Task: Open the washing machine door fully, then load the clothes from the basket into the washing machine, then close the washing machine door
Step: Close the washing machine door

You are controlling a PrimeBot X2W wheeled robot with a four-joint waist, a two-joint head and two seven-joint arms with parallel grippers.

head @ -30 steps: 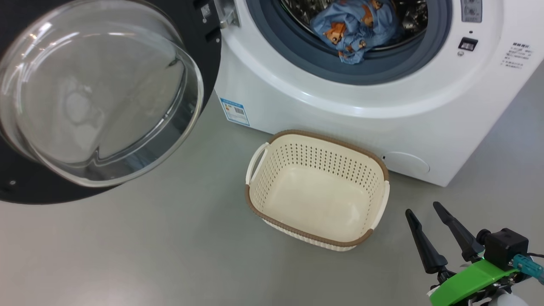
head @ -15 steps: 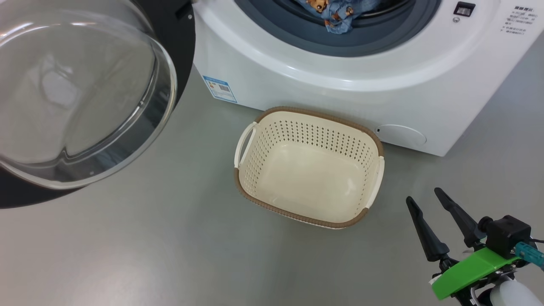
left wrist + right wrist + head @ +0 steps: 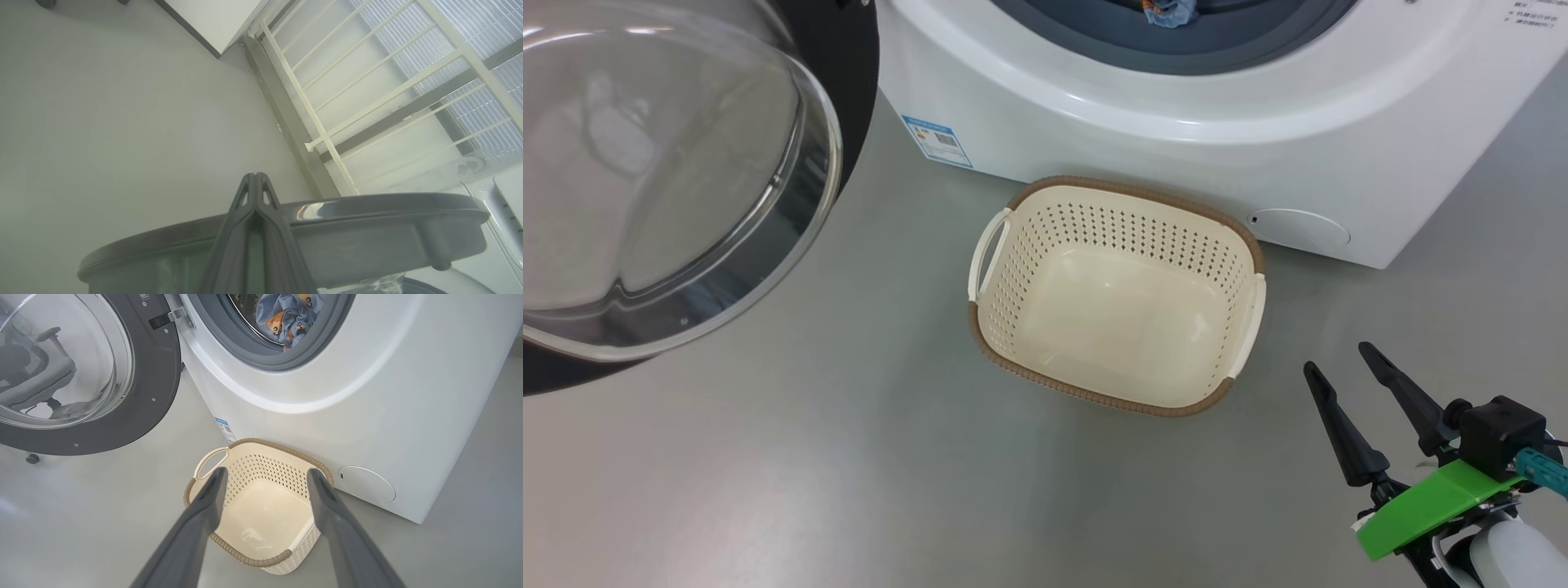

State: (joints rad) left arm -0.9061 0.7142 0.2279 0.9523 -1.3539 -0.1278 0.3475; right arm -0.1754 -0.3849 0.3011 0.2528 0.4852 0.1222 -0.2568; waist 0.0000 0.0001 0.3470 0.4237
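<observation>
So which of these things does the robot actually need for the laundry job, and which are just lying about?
Part of the job: washing machine; washing machine door, standing open; clothes, in the drum; basket, empty.

Just there: white railing; small wheel on the floor; blue label sticker.

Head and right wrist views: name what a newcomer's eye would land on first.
The washing machine door, swung wide open at the left, its bulging glass bowl looming. Next, the empty cream basket on the grey floor before the washing machine, with bear-print blue clothes in the machine's drum.
</observation>
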